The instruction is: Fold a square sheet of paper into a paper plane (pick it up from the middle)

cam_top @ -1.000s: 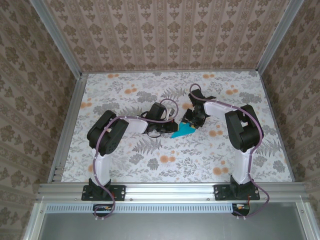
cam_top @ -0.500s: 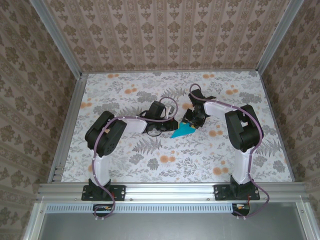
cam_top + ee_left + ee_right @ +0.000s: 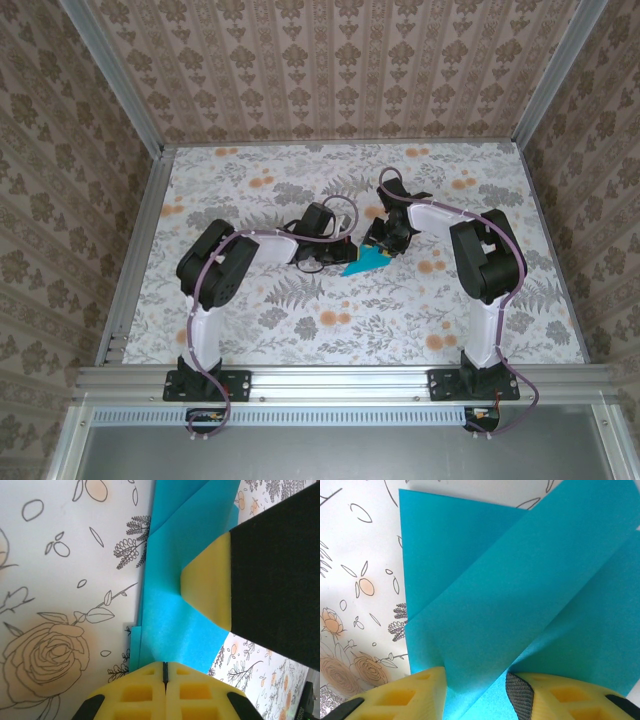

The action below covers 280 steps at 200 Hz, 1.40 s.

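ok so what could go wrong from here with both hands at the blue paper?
1. The left hand is shut at the edge of the folded turquoise paper; if it drags, the stacked layers may slide out of line.
2. A flap runs between the fingers of the right hand; pulling against the left could crease or tear it.
3. The hands sit close together, so they may bump.

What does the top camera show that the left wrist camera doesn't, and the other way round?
Top view: the whole black-and-white left arm and right arm, bolted to the aluminium rail, and the patterned wallpaper walls. Left wrist view: the left gripper's yellow fingers pressed together at the folded turquoise-blue paper sheet, its overlapping layers, and the other arm's yellow-padded black finger over it. Shared: that sheet lying on the floral-patterned tabletop.
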### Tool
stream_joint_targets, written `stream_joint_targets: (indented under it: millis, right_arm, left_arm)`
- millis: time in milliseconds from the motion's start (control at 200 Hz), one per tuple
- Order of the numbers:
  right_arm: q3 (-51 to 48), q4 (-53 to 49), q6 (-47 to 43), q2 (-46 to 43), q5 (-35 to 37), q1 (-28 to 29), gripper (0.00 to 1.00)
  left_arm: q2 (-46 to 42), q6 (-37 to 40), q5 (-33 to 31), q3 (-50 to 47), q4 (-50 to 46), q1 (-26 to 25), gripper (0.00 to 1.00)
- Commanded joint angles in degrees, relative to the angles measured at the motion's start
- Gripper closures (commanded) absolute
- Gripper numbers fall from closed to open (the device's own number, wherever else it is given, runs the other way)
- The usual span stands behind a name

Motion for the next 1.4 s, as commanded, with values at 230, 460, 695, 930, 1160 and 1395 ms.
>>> stream_joint_targets:
  millis: [230, 460, 695, 930, 1160, 1395]
  right_arm:
    - [-5.0, -0.5, -0.6, 6.2, 1.5, 0.0, 0.55]
    - [-4.6, 6.3, -0.6, -3.6, -4.3, -1.1, 0.5]
    - [-8.3, 11.7, -1.4, -11.3, -7.8, -1.7, 0.54]
    - [-11.4, 17.0, -1.7, -13.7, -11.2, -1.4, 0.69]
    - [-8.1, 16.7, -1.3, -9.3, -13.6, -0.3, 0.82]
    - [-5.6, 12.8, -2.0, -4.3, -10.3, -0.2, 0.84]
  left_arm:
    - [1.6, 3.7, -2.8, 2.5, -9.9, -1.1, 0.98]
    - [2.7, 5.3, -4.0, 3.4, -15.2, -1.1, 0.99]
    - [3.7, 6.1, -3.8, 4.3, -16.5, -1.1, 0.99]
    - [4.1, 6.1, -4.0, 4.7, -17.3, -1.1, 1.0]
    - [4.5, 5.8, -4.0, 4.8, -17.5, -1.0, 1.0]
    - [4.6, 5.3, -4.1, 4.9, -17.8, -1.1, 1.0]
